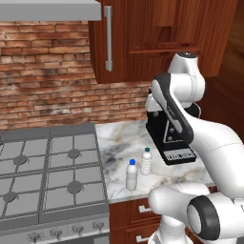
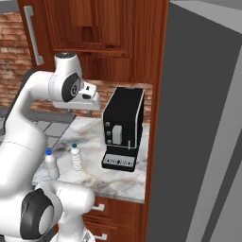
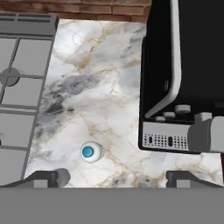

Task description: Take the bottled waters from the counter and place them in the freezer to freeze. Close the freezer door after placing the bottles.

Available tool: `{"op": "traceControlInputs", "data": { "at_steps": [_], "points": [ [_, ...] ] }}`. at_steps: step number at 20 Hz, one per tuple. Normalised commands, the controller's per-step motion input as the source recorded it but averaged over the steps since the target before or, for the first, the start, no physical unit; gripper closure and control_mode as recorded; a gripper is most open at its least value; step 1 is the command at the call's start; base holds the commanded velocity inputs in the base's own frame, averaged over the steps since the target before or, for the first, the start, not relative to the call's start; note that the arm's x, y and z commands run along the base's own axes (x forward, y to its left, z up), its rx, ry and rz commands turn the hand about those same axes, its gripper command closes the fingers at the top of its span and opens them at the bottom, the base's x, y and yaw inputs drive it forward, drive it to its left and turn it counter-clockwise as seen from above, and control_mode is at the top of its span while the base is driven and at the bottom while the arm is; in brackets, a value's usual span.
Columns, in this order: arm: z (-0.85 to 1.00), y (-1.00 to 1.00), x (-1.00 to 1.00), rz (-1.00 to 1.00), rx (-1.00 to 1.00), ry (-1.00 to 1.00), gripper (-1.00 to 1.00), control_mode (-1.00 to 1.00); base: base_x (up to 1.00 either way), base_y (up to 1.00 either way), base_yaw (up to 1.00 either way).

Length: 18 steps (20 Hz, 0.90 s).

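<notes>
Two bottled waters stand upright on the marble counter (image 1: 119, 138) near its front edge, one with a blue cap (image 1: 132, 175) (image 2: 51, 165) and one just behind it (image 1: 146, 162) (image 2: 75, 158). From above, in the hand view, one bottle (image 3: 91, 152) appears as a blue cap ringed in white. My gripper (image 3: 116, 178) hangs high over the counter, open, its fingertips wide apart with nothing between them. That bottle lies ahead of the left fingertip (image 3: 52, 176), well below it. The tall grey freezer (image 2: 198, 118) rises right of the counter.
A black coffee machine (image 1: 171, 138) (image 2: 123, 127) (image 3: 188, 74) stands on the counter to the right of the bottles. The grey gas stove (image 1: 47, 171) (image 3: 22, 87) borders the counter on the left. Wooden cabinets (image 1: 157, 38) hang overhead.
</notes>
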Motion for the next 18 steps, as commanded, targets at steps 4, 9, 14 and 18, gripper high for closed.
{"op": "traceControlInputs", "data": {
  "at_steps": [4,9,14,18],
  "points": [
    [0.00,0.22,-0.34,-0.12,0.00,-0.16,-1.00,-1.00,0.00,0.00,0.00],
    [0.00,0.58,-0.20,-0.18,-0.04,-0.12,-1.00,-1.00,0.00,0.00,0.00],
    [-0.04,0.76,-0.05,-0.24,-0.04,-0.06,-1.00,-1.00,0.00,0.00,0.00],
    [-0.18,0.93,0.00,-0.43,-0.02,-0.04,-1.00,-1.00,0.00,0.00,0.00]
  ]
}}
